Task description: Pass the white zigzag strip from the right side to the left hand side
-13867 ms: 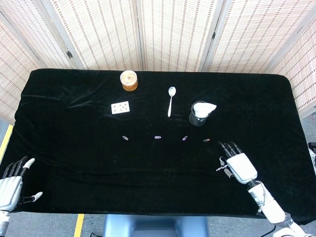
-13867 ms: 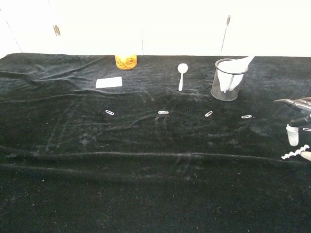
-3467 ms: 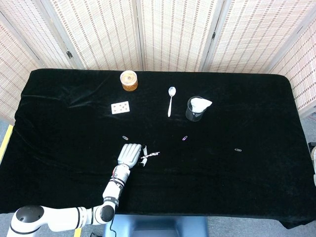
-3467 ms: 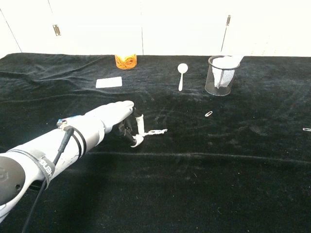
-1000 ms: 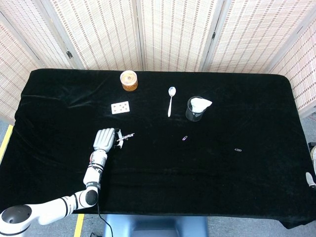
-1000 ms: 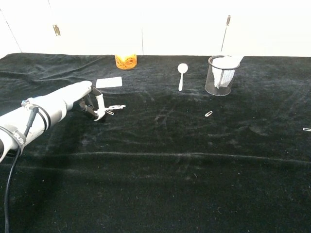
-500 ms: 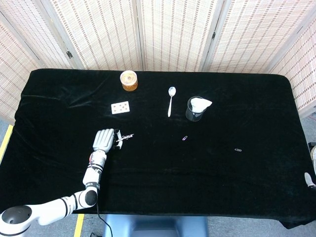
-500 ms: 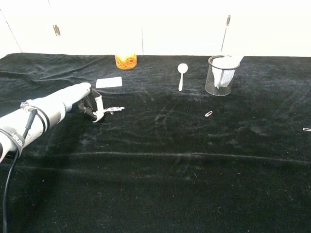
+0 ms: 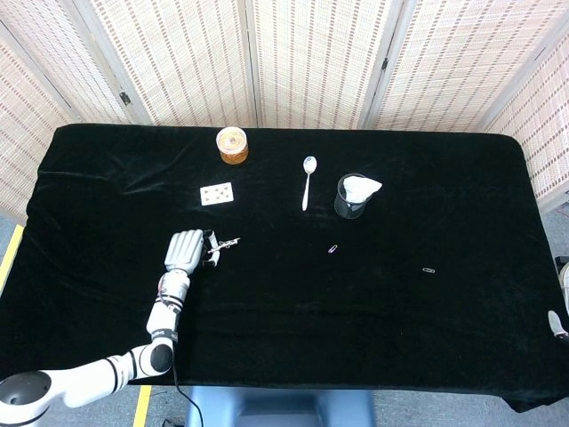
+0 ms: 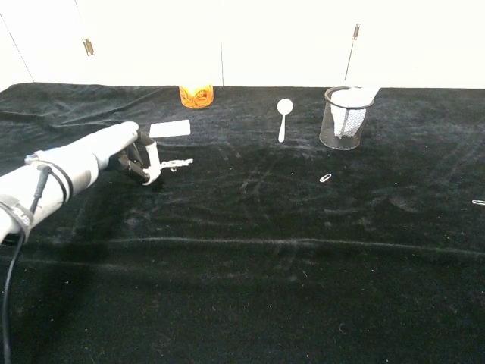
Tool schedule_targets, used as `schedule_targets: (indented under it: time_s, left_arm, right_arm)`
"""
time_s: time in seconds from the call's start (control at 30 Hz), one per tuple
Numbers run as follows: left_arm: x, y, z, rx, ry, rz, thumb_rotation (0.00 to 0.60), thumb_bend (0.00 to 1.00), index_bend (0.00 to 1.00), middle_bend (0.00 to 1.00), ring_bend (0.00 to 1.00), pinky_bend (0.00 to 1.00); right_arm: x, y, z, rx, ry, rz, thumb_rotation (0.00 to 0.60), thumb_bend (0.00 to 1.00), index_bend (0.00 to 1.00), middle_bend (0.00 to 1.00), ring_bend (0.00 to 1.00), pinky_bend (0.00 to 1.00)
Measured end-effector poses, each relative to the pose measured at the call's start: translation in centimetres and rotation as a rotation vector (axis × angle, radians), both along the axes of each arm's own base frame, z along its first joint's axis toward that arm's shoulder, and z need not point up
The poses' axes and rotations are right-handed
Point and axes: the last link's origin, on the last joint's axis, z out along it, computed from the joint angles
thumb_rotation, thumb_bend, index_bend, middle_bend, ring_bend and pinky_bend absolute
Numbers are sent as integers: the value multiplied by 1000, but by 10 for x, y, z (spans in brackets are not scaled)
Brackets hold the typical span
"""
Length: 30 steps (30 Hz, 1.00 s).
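The white zigzag strip (image 9: 225,243) (image 10: 176,163) sticks out to the right from my left hand (image 9: 185,251) (image 10: 127,156), which pinches its near end on the left half of the black table (image 9: 444,178). The strip sits just above the cloth, below the playing card. My left forearm reaches in from the lower left. Of my right hand only a small white tip (image 9: 556,324) shows at the right edge of the head view, too little to tell how its fingers lie.
A playing card (image 9: 216,193) (image 10: 170,128) lies just beyond the left hand. Further back stand an orange jar (image 9: 232,144), a white spoon (image 9: 307,181) and a mesh cup (image 9: 354,197) with a white cloth. Paper clips (image 9: 332,249) (image 9: 429,269) lie to the right.
Over the last second my left hand has shifted slightly left and away from me with the strip still in its fingers. Earlier it carried the strip from the table's middle to the left.
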Motion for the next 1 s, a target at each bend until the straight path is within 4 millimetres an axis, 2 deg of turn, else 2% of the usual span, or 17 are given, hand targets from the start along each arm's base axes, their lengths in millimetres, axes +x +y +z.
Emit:
schedule_targets:
  time_s: [0.17,0.37,0.5,0.63,0.67,0.8,0.9,1.0]
  left_arm:
    - [-3,-18,21,39,-32,-13,600,646,801,1000,1000,1000]
    - [-27,-57,47,122,-49,13,600,646,802,1000,1000,1000]
    - [-39,-81,53,151,-51,22,600,646,801,1000,1000,1000]
    - [-45,-94,55,167,-50,21,600,614,776,1000,1000,1000]
    - [-46,-95,55,169,-46,19,600,564,723,1000,1000,1000]
    - [-49,-95,59,176,-23,20,600,317,304,1000,1000,1000]
    - [-52,-96,63,174,-19,27,600,233,165,1000,1000,1000]
    - [-53,-96,67,174,-20,34,600,182,87,1000,1000,1000]
  right_arm:
    - [1,0,-1,7,2,8,600,395,0,0,0,0]
    - [6,-3,-5,32,10,32,600,396,0,0,0,0]
    - [11,-5,-8,53,19,59,600,395,0,0,0,0]
    - [18,-6,-9,61,31,93,600,396,0,0,0,0]
    - [20,-6,-10,63,33,99,600,396,0,0,0,0]
    - [24,-6,-11,66,46,114,600,395,0,0,0,0]
    - [25,-7,-12,71,48,114,600,396,0,0,0,0]
    - [24,-9,-13,78,49,111,600,396,0,0,0,0]
